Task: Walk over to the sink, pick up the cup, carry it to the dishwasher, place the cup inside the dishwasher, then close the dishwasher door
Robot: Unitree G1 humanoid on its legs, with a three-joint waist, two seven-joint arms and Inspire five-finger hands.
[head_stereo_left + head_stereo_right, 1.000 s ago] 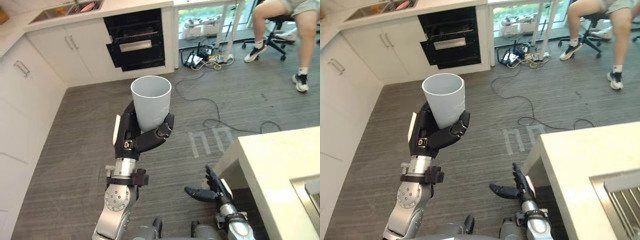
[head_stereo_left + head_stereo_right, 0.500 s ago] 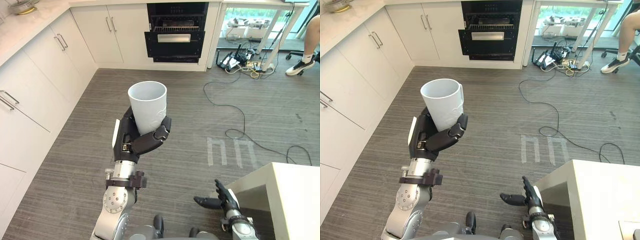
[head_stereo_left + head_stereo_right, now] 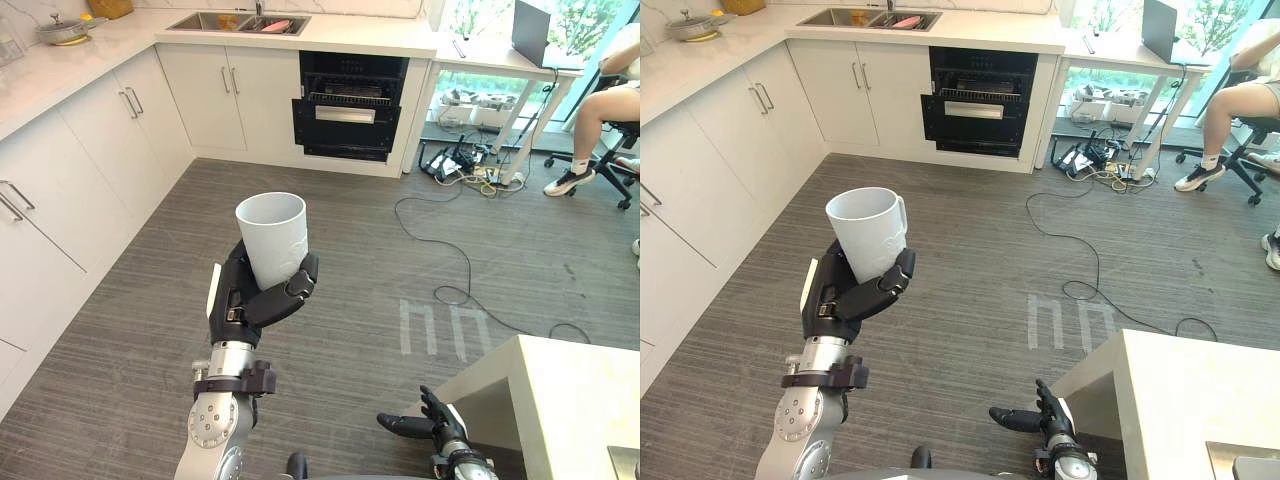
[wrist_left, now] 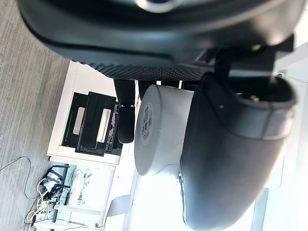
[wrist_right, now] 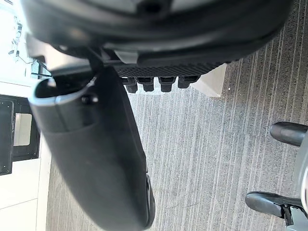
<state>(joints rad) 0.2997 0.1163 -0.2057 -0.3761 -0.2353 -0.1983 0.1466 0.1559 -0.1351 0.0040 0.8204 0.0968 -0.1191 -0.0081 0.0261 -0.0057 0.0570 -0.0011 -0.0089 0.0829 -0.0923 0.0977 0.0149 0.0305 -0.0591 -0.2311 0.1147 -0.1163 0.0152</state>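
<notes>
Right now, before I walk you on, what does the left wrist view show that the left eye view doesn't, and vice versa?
The left wrist view adds the cup's underside with a label on it, and the left hand's thumb and fingers curled round the cup from close up. The left eye view adds the cup's open mouth, the sink, a pot, a seated person, the island counter and the open right hand held low. Both show the cup in the left hand and the dark dishwasher ahead.
</notes>
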